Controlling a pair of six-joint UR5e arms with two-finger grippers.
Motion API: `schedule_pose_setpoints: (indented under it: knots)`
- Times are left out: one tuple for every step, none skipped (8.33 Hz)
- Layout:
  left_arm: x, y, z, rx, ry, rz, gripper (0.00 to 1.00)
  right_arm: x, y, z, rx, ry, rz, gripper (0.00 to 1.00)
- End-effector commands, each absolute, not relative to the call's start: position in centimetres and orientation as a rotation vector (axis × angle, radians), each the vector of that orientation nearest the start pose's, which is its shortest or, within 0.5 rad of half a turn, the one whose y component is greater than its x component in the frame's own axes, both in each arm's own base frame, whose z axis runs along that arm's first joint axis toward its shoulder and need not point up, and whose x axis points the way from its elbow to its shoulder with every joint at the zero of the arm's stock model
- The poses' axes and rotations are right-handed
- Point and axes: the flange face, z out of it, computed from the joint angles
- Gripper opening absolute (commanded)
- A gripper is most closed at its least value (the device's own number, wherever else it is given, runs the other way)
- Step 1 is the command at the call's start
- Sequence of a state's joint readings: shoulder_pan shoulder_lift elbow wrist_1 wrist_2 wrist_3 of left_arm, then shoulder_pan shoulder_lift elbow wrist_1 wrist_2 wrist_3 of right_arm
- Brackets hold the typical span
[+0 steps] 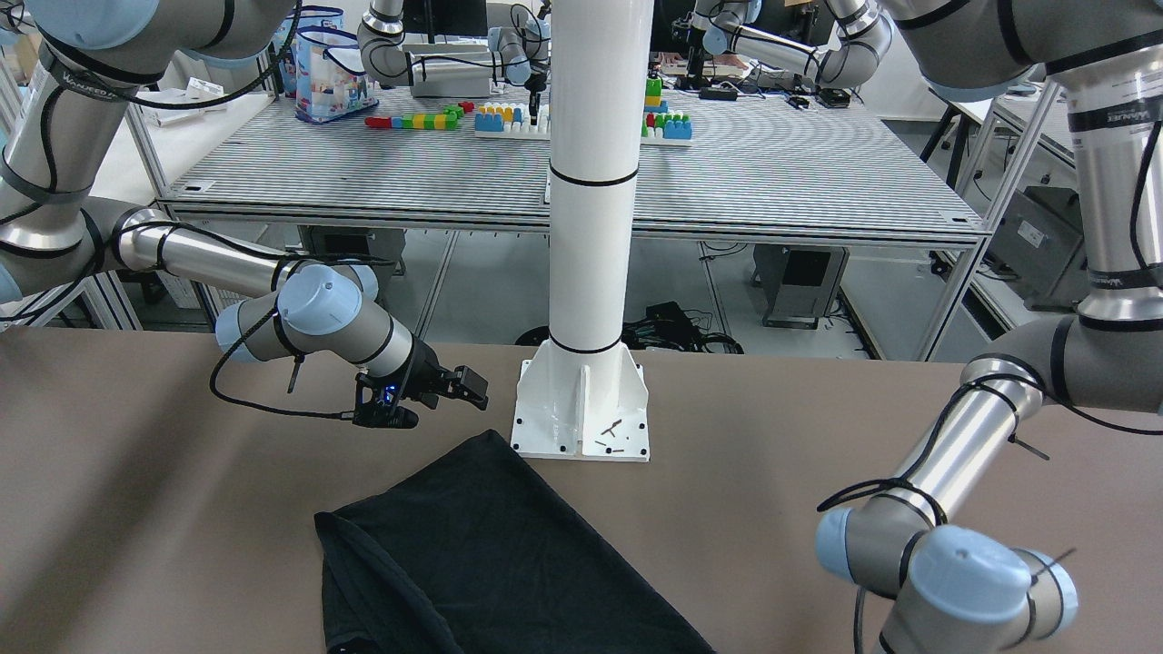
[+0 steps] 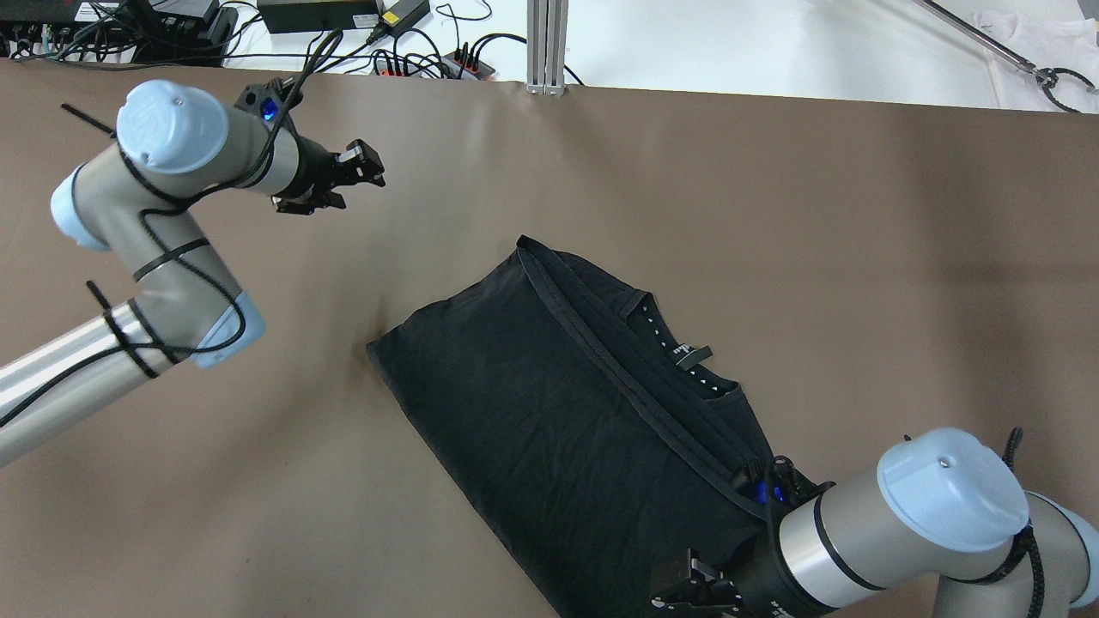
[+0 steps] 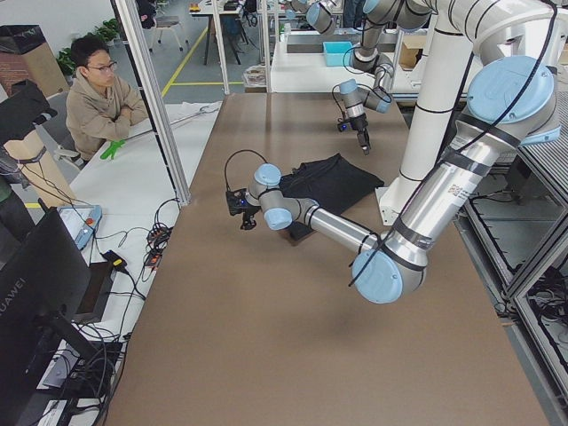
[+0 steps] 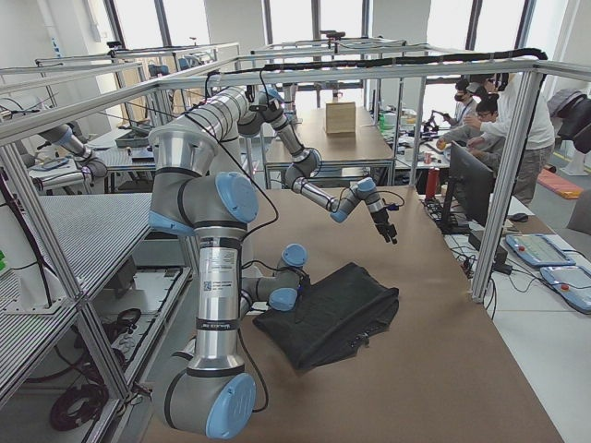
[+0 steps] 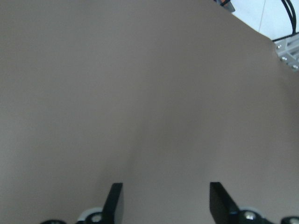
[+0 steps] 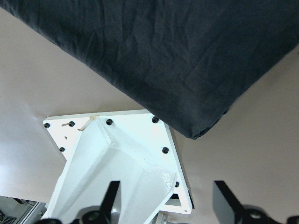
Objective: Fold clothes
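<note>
Behind right gripper point(image 2: 687, 590), clothes point(image 2: 558, 403) corner

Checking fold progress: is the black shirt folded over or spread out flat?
Folded over. On the black shirt, a hemmed edge crosses diagonally, with the collar and label showing on the layer beneath.

Count on hand: clothes point(image 2: 567, 403), one black fabric piece; table point(image 2: 773, 215), one, brown-topped; robot arms, two, namely left arm point(image 2: 129, 343) and right arm point(image 2: 859, 532); grippers, two, namely left gripper point(image 2: 352, 178) and right gripper point(image 1: 459, 389), two fingers point(image 5: 114, 200) apiece; white pillar point(image 1: 591, 182), one; base plate point(image 1: 581, 413), one; seated person point(image 3: 102, 102), one in the exterior left view.
</note>
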State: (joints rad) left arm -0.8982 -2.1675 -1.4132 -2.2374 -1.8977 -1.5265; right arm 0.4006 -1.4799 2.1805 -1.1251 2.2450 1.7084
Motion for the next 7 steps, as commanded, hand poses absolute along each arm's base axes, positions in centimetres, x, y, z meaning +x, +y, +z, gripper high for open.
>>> schedule_pose_setpoints:
  knots:
    - [36.4, -50.7, 32.8, 0.162, 1.180, -0.572, 0.73, -39.1, -26.1, 27.4, -0.306, -1.176, 0.170, 0.95]
    - [39.0, -47.9, 33.8, 0.167, 1.163, -0.587, 0.73, -39.2, -26.9, 27.0, -0.239, -1.187, 0.211, 0.95]
    - [42.7, -45.2, 33.9, 0.177, 1.155, -0.594, 0.73, -39.7, -27.7, 27.6, -0.187, -1.175, 0.251, 0.95]
    - [45.0, -43.5, 33.9, 0.193, 1.150, -0.587, 0.73, -40.4, -28.4, 27.6, -0.149, -1.172, 0.277, 0.95]
    - [45.8, -42.8, 34.6, 0.187, 1.136, -0.579, 0.72, -40.7, -28.8, 27.7, -0.125, -1.169, 0.293, 0.95]
    - [46.6, -42.0, 34.9, 0.168, 1.133, -0.582, 0.69, -40.9, -29.1, 27.9, -0.093, -1.164, 0.311, 0.95]
    - [47.4, -41.7, 34.6, 0.160, 1.138, -0.597, 0.65, -41.0, -29.5, 27.4, -0.057, -1.173, 0.333, 0.95]
